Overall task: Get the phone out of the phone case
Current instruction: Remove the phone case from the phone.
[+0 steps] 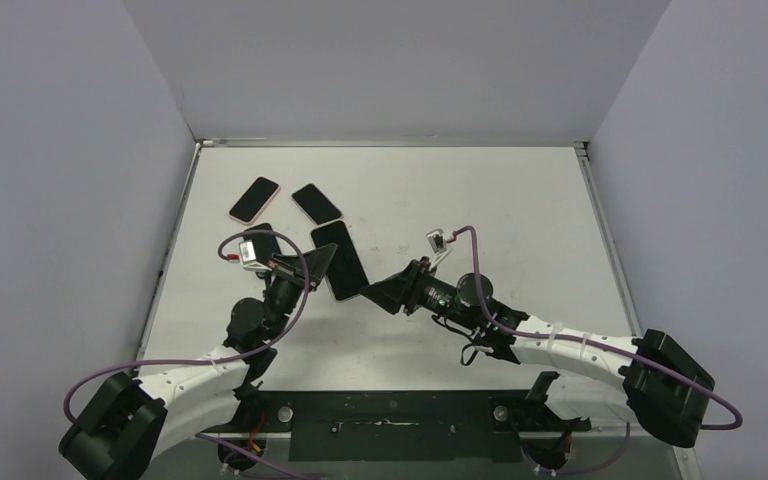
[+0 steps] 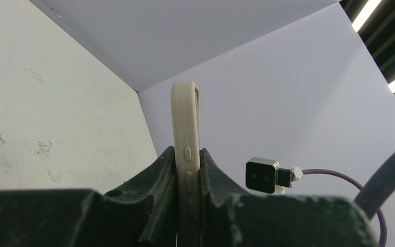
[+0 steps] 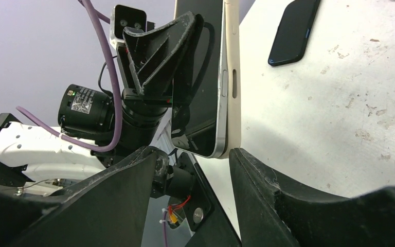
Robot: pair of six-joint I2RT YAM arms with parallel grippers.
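Observation:
A phone (image 1: 342, 262) with a dark screen (image 3: 200, 92) sits in a beige phone case (image 2: 185, 118), held flat above the table, screen up. My left gripper (image 2: 187, 152) is shut on the screen and the case's back, at the edge with the side buttons. In the right wrist view the silver-framed phone shows inside the case (image 3: 231, 51), with its near corner just in front of my right gripper (image 3: 194, 154). That gripper is open, with one finger to the left and the other finger (image 3: 247, 170) close under the case's corner. In the top view the right gripper (image 1: 372, 292) is at the phone's near end.
Several other phones lie flat at the back left of the white table (image 1: 480, 200): a pink-edged one (image 1: 254, 200), a black one (image 1: 317, 203) and another (image 1: 260, 240) partly behind the left wrist. One black phone (image 3: 293, 33) shows in the right wrist view. Grey walls enclose the table.

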